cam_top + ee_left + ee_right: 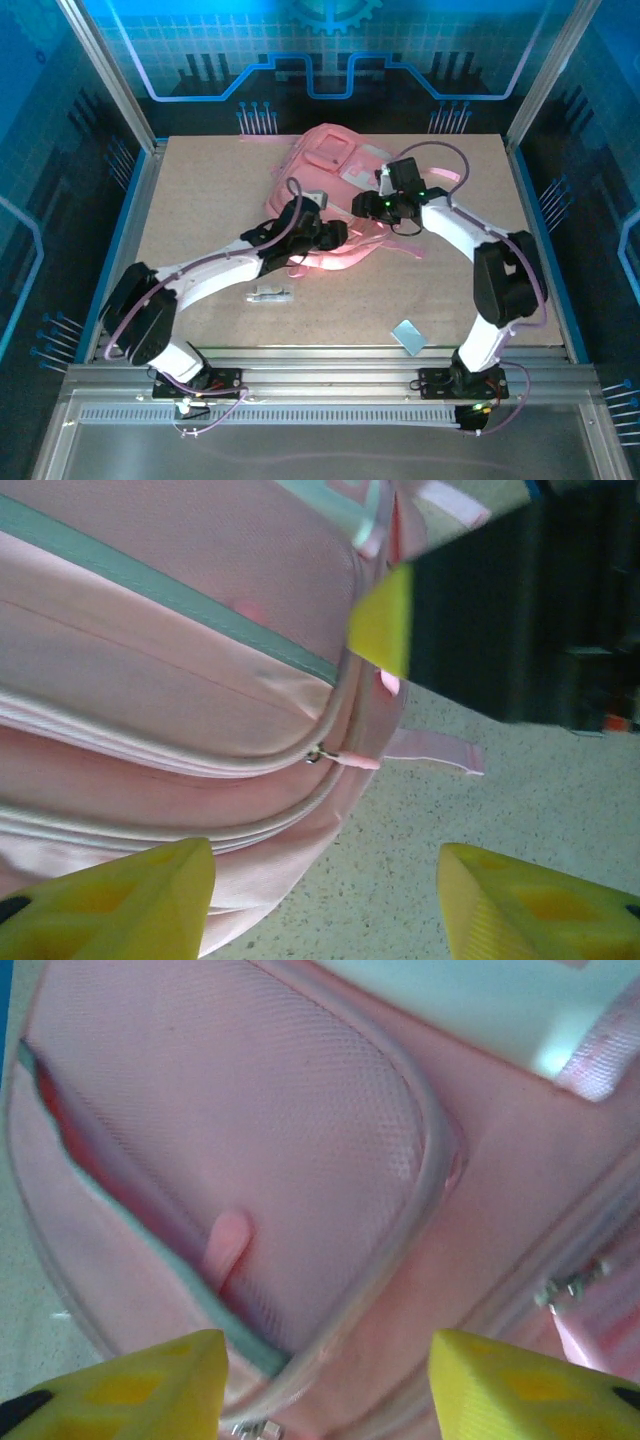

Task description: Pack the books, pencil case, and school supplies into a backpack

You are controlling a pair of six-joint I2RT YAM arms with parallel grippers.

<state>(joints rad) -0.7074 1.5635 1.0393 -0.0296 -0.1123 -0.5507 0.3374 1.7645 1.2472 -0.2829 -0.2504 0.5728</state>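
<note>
The backpack [335, 165] is lying flat toward the far middle of the surface [190, 200], with both arms reaching over its near edge. The left end effector [325, 905] is hovering with its fingers apart and gripping nothing, just above the bag's rounded corner, where a zipper pull [320, 754] is resting on the seam. The right end effector [320, 1385] is hanging with its fingers spread and empty over a mesh front pocket [260, 1130], whose teal-edged mouth [110, 1190] is gaping slightly. The pen-like stick [270, 295] and the pale blue rectangle [408, 336] are lying on the surface nearer the arm bases, well apart from the bag. The step in hand is probably opening a compartment. Doing it well is likely calling for one end effector pinning the fabric beside the zipper while the other is pinching the small pull squarely and drawing it along the curve, so the soft bag isn't dragging or bunching.
</note>
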